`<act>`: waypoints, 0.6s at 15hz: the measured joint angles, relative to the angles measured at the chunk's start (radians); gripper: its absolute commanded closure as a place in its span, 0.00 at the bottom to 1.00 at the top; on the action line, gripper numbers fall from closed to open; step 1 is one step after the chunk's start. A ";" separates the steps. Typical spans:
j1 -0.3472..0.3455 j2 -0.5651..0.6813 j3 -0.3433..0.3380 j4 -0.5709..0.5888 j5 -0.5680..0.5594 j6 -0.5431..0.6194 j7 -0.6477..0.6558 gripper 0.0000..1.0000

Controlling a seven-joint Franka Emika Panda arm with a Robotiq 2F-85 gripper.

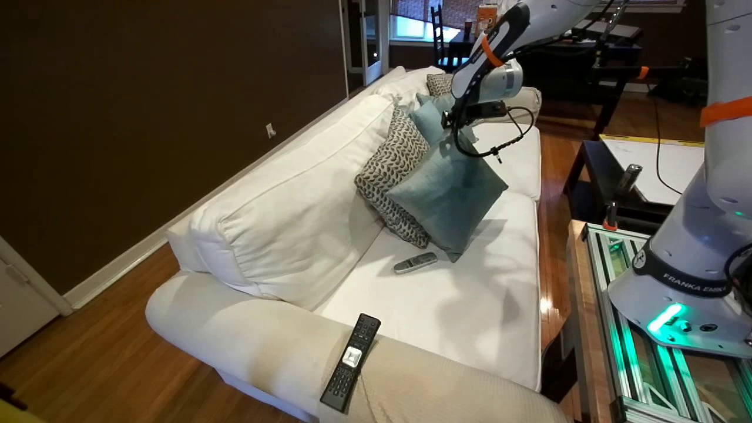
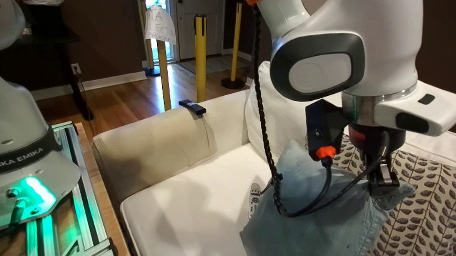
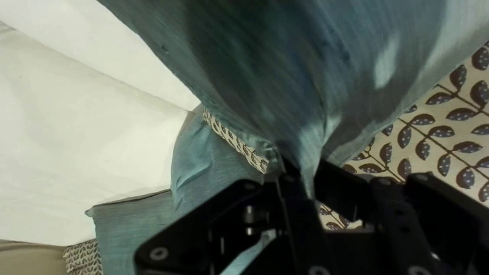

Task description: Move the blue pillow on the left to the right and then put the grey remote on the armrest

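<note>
The blue pillow (image 1: 449, 194) hangs by its top corner, tilted, in front of the patterned pillow. In the wrist view my gripper (image 3: 301, 173) is shut on a pinched fold of that pillow (image 3: 282, 76). An exterior view shows the gripper (image 2: 383, 184) at the pillow's upper corner (image 2: 324, 224). Whether its lower corner touches the seat I cannot tell. The grey remote (image 1: 415, 262) lies on the white seat beside the pillow's lower corner; part of the remote (image 2: 254, 200) is covered by the pillow in an exterior view. The cream armrest (image 1: 247, 329) is at the sofa's near end.
A long black remote (image 1: 352, 358) lies across the armrest (image 2: 154, 148). The patterned pillow (image 1: 395, 170) leans on the back cushion (image 1: 294, 205). Another teal pillow (image 3: 214, 160) sits farther along the sofa. A cable (image 2: 264, 133) loops down from the arm in front of the held pillow.
</note>
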 measured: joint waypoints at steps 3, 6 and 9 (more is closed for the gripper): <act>-0.038 0.037 0.035 0.039 0.009 0.000 -0.001 0.77; -0.073 0.081 0.055 0.085 0.033 0.000 -0.001 0.49; -0.105 0.096 0.082 0.120 0.069 0.002 -0.001 0.25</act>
